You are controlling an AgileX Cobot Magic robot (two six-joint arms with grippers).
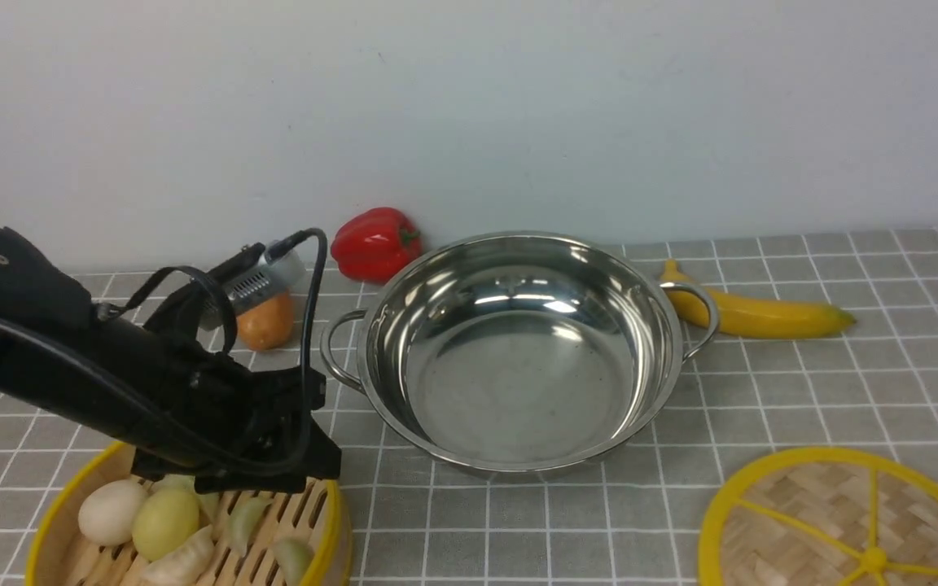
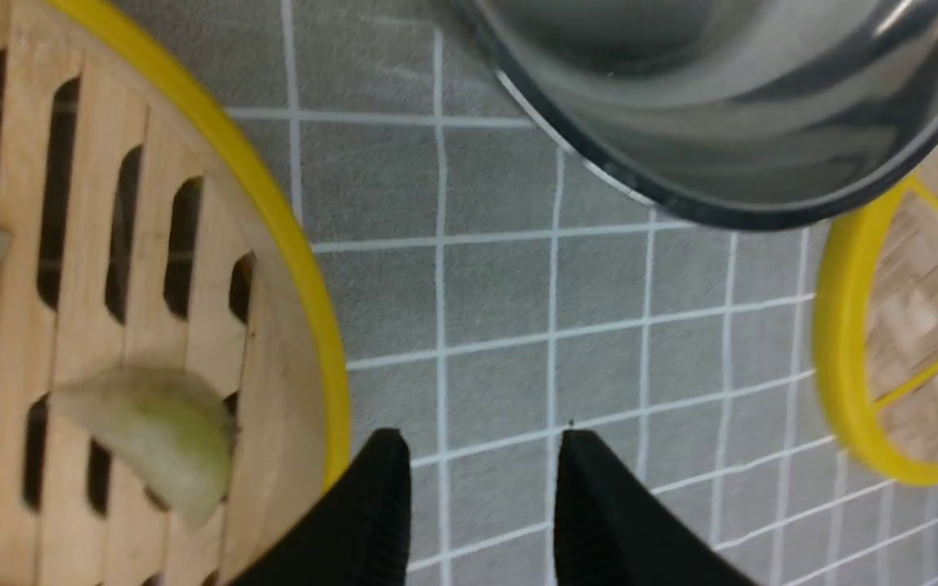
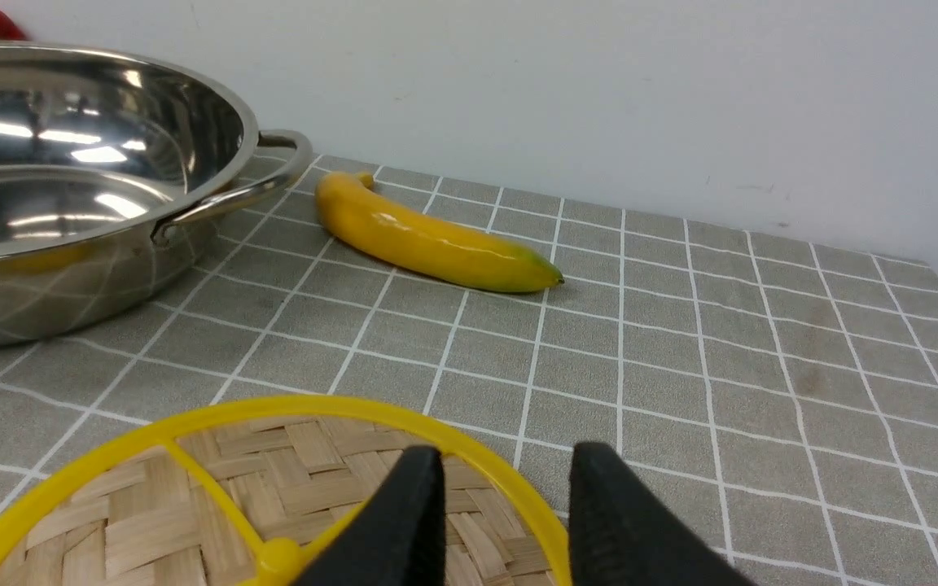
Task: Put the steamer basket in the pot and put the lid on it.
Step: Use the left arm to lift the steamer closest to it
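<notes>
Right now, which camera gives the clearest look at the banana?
The right wrist view: the banana lies whole and unobstructed beside the pot. The front view shows it too, smaller, with the pot partly in front of its stem end. The left wrist view misses it.

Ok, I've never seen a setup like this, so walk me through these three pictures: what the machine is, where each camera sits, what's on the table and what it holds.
It is a robot with two arms, each ending in a gripper. The wide picture looks forward from between the arms; the other two come from cameras on the wrists. On the checked cloth sit a steel pot, a bamboo steamer basket with dumplings in it, a flat woven lid, a banana, a red pepper and an orange round thing. The left gripper hangs open at the basket's rim; the right gripper hangs open over the lid's edge. Neither holds anything.
</notes>
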